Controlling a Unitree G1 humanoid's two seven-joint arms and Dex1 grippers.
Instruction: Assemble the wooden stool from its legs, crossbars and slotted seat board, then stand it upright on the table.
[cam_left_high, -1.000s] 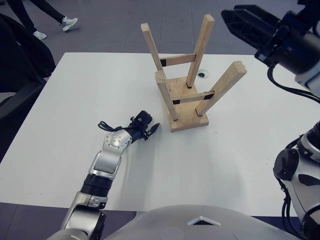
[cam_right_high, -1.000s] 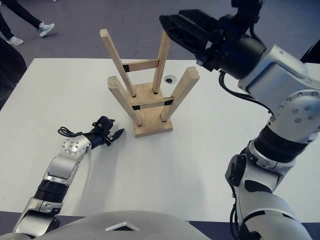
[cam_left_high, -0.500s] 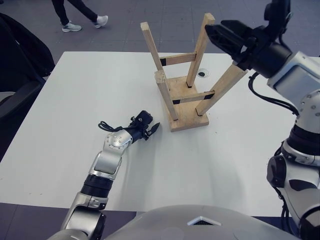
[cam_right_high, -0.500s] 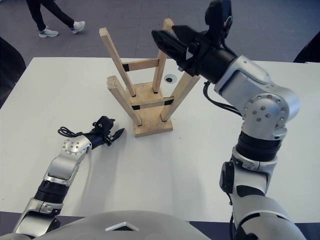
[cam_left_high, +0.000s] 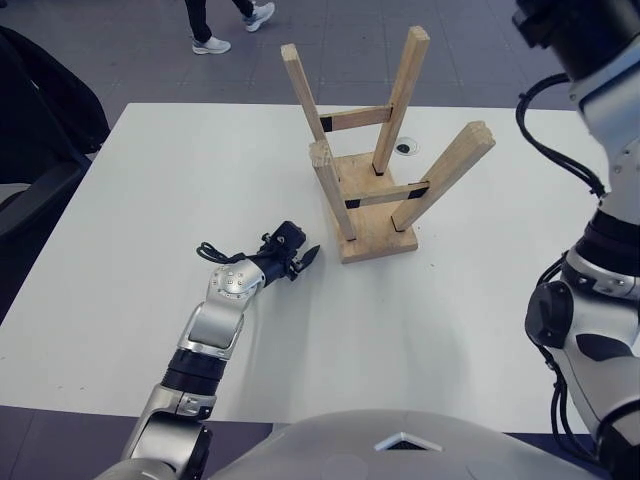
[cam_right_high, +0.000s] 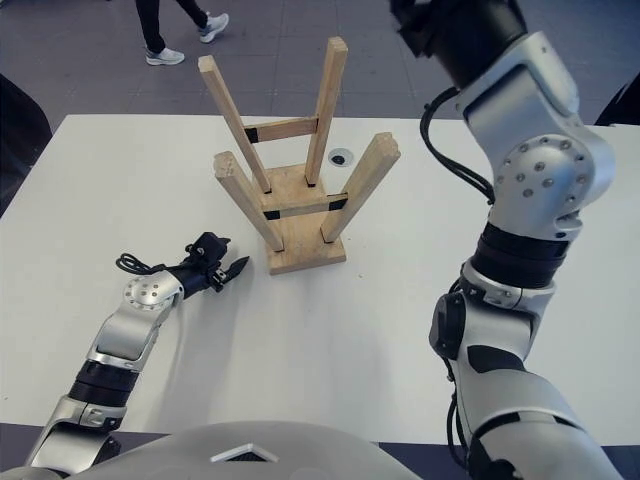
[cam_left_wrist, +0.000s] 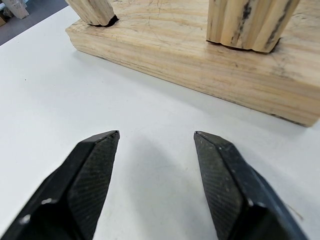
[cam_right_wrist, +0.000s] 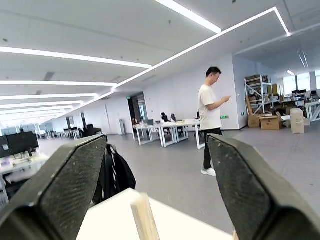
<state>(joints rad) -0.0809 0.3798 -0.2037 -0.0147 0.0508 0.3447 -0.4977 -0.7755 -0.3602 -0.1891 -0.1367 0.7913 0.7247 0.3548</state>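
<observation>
The wooden stool (cam_left_high: 375, 200) stands upside down at the middle of the white table (cam_left_high: 180, 170). Its seat board (cam_left_high: 377, 238) lies flat, with the legs (cam_left_high: 399, 98) pointing up and splayed, joined by crossbars (cam_left_high: 357, 119). My left gripper (cam_left_high: 305, 258) rests on the table just left of the seat board, open and holding nothing. In the left wrist view the left gripper (cam_left_wrist: 156, 135) faces the board's edge (cam_left_wrist: 200, 65) a short way off. My right arm (cam_right_high: 520, 100) is raised high above the stool. The right gripper (cam_right_wrist: 157, 145) is open and empty, with one leg tip (cam_right_wrist: 145, 220) below it.
A small dark cable hole (cam_left_high: 403, 149) sits in the table behind the stool. A black chair (cam_left_high: 40, 130) stands off the table's left edge. Bare tabletop lies in front of and to the right of the stool.
My right arm has swung up from beside the stool's far right leg, lifting its gripper out of the top of the head views. The left arm and the stool have not moved.
</observation>
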